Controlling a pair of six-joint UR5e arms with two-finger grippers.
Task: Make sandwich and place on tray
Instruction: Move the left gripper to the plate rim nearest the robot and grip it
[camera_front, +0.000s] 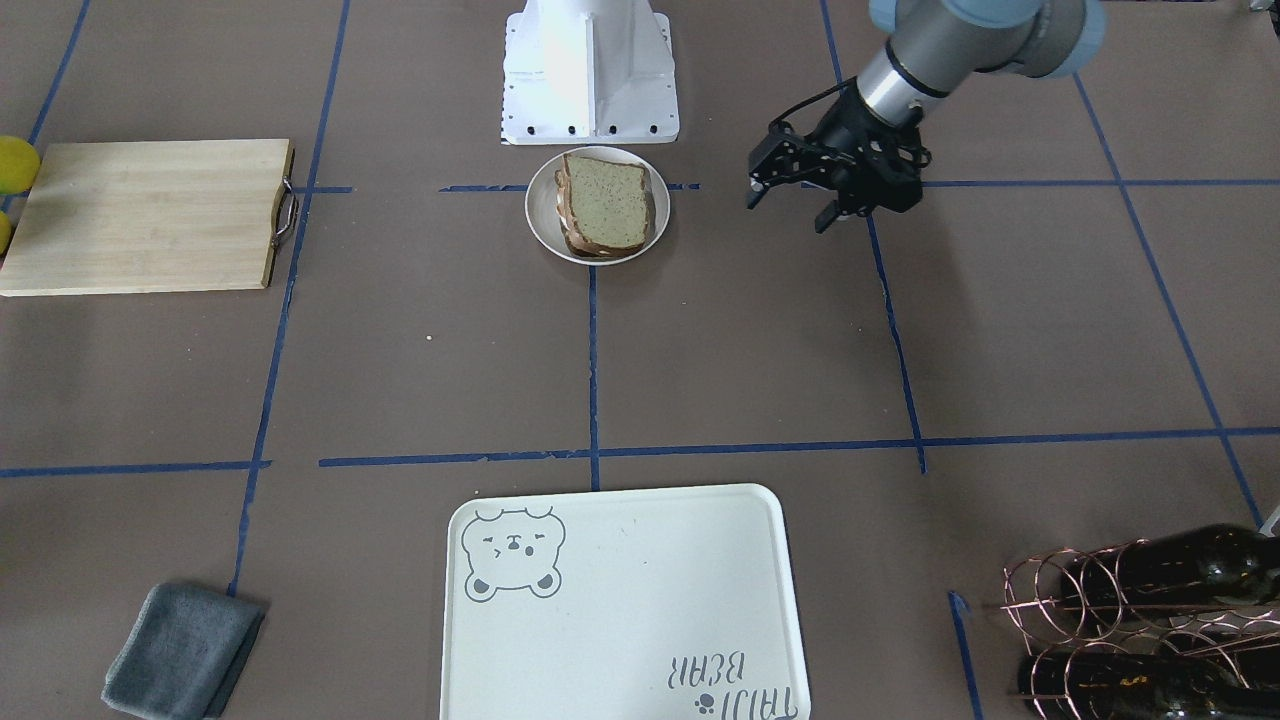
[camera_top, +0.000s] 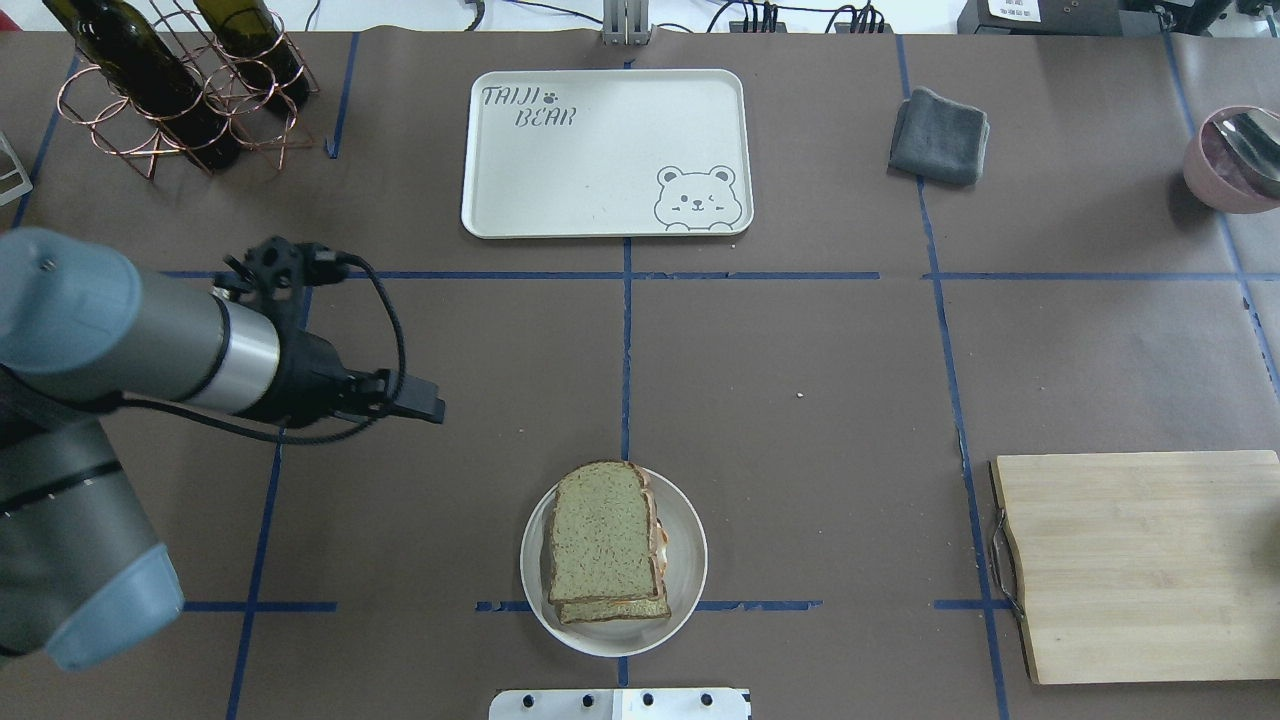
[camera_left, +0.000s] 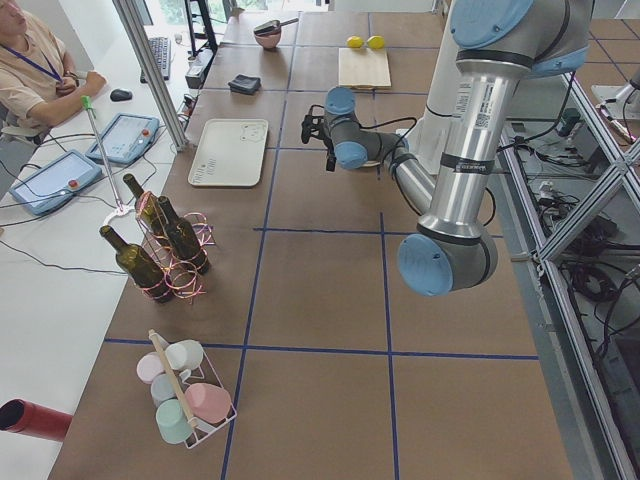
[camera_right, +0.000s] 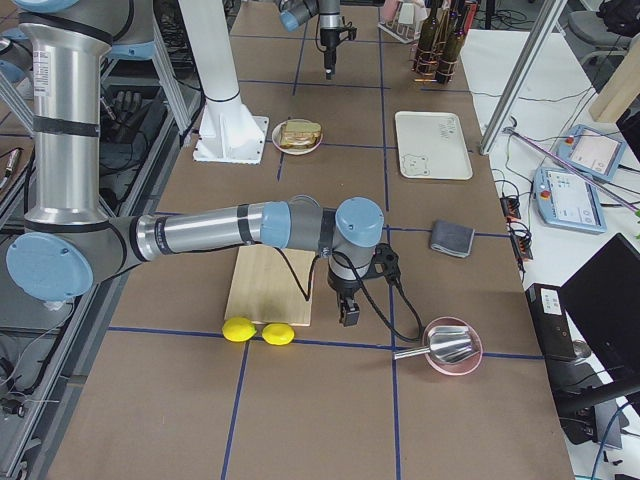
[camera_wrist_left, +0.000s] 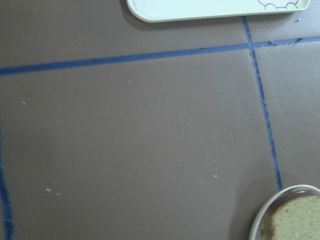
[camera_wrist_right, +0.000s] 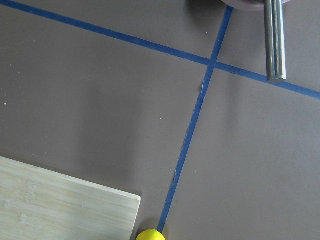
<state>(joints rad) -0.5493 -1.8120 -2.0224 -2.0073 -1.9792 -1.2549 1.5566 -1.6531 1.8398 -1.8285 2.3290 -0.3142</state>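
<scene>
The sandwich (camera_front: 605, 205) lies on a round white plate (camera_front: 540, 225) just in front of the robot base; it is two speckled bread slices with a bit of egg showing at the side in the overhead view (camera_top: 603, 540). The cream tray (camera_front: 620, 610) with its bear drawing stands bare at the far side of the table (camera_top: 600, 150). My left gripper (camera_front: 790, 212) hovers open and empty beside the plate, apart from it, on its left in the overhead view (camera_top: 425, 408). My right gripper (camera_right: 346, 315) shows only in the exterior right view, past the cutting board, and it is open and empty.
A wooden cutting board (camera_top: 1140, 560) with a metal handle lies on my right, two lemons (camera_right: 258, 331) beside it. A grey cloth (camera_top: 940, 135) and a pink bowl with a spoon (camera_top: 1235, 160) are far right. A wire rack with wine bottles (camera_top: 180, 90) stands far left.
</scene>
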